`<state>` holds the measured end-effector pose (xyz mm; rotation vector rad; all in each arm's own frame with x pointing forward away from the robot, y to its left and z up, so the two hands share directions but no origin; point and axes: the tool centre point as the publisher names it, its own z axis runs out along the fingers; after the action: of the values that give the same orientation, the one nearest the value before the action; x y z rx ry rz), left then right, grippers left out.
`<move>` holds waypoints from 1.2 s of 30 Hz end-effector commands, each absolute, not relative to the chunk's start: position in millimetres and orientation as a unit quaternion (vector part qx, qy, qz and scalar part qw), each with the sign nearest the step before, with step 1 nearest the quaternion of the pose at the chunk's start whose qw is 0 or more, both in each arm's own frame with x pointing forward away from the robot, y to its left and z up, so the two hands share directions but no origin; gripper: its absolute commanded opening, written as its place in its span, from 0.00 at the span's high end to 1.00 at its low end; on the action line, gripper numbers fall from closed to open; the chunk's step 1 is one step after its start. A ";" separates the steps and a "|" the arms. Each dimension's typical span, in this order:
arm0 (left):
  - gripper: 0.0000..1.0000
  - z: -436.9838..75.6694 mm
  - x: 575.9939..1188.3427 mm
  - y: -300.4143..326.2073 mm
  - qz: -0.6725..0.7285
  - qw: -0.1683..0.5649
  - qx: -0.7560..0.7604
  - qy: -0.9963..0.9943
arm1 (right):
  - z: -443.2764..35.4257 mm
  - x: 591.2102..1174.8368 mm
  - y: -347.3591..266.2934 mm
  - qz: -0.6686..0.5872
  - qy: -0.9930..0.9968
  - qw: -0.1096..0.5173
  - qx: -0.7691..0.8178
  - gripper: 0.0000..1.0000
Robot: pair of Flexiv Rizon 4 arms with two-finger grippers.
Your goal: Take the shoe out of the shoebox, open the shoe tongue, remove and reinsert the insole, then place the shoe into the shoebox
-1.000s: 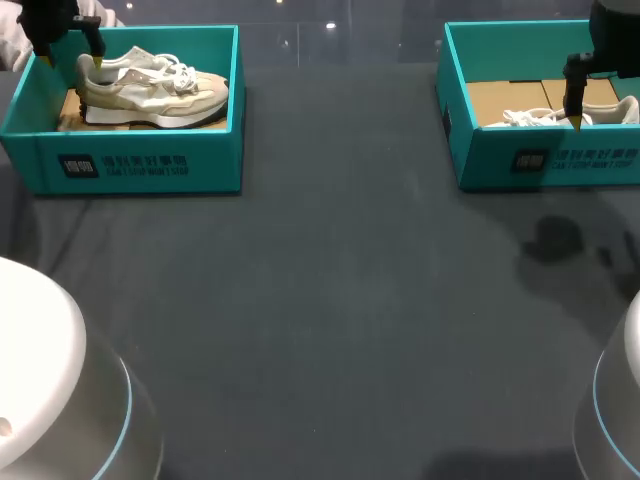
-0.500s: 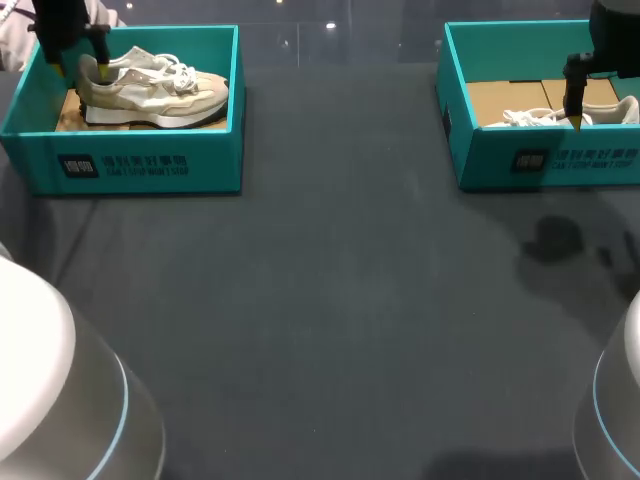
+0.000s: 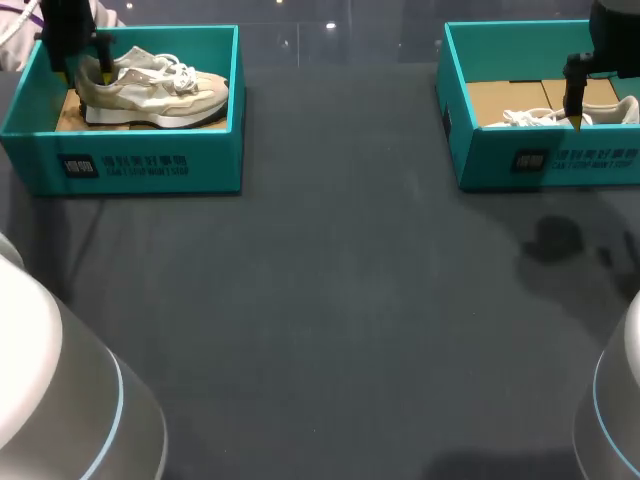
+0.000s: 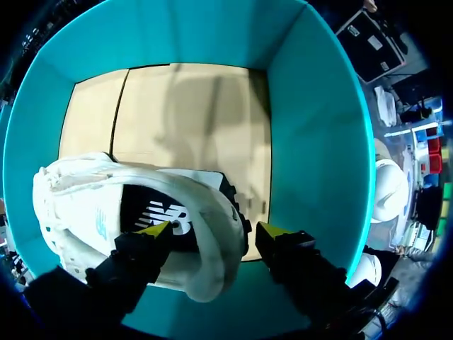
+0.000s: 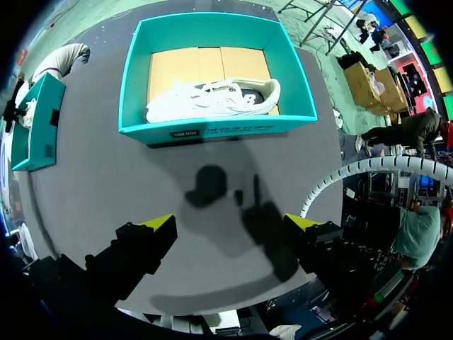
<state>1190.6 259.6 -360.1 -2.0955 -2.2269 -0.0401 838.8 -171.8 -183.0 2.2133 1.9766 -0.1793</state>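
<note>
Over at the left box (image 3: 140, 165), the left arm (image 3: 65, 30) is down inside, right at the heel end of the left shoe (image 3: 155, 90). That shoe sits upright on its sole on the cardboard floor (image 4: 191, 113) of the box, with its toe pointing toward the middle of the worktop (image 3: 330, 300). From the wrist you can see the left jaws are parted and straddling the heel collar. One yellow fingertip (image 4: 158, 228) is over the dark insole (image 4: 159, 216) in the shoe's opening. The other sits outside the heel, between the shoe and the teal wall, with a sliver of gap showing there, so they are open rather than clamped. Across the worktop, the right arm (image 3: 610, 30) hangs high up, its jaws spread wide and holding nothing. Its wrist camera looks down on the right box (image 3: 550, 160) ahead of it. The right shoe (image 5: 212, 99), a white one, lies inside that box on its cardboard, close to the near wall. The arm's shadow (image 3: 555, 240) falls on the dark worktop just in front of the right box. The two boxes stand well apart, one toward each far corner.
</note>
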 end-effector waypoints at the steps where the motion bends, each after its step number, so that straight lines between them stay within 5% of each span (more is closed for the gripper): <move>1: 0.27 -365.7 1198.2 262.6 -0.003 0.051 -0.685 -0.726 | -183.1 838.7 -171.4 -0.060 0.662 0.084 0.742 0.00; 24: 0.38 -387.3 1193.1 266.8 0.000 0.071 -0.687 -0.723 | -183.1 838.7 -171.4 -0.060 0.662 0.084 0.742 0.00; 33: 1.00 -385.3 1193.5 268.8 -0.001 0.069 -0.684 -0.727 | -183.1 838.7 -171.4 -0.060 0.662 0.084 0.742 0.00; 36: 1.00 -382.0 1192.8 269.7 -0.001 0.065 -0.684 -0.727 | -183.1 838.7 -171.4 -0.060 0.662 0.084 0.742 0.00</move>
<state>1188.9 269.8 -382.8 -2.0659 -2.1963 -0.0097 838.8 -171.8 -183.0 2.2133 1.9766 -0.1793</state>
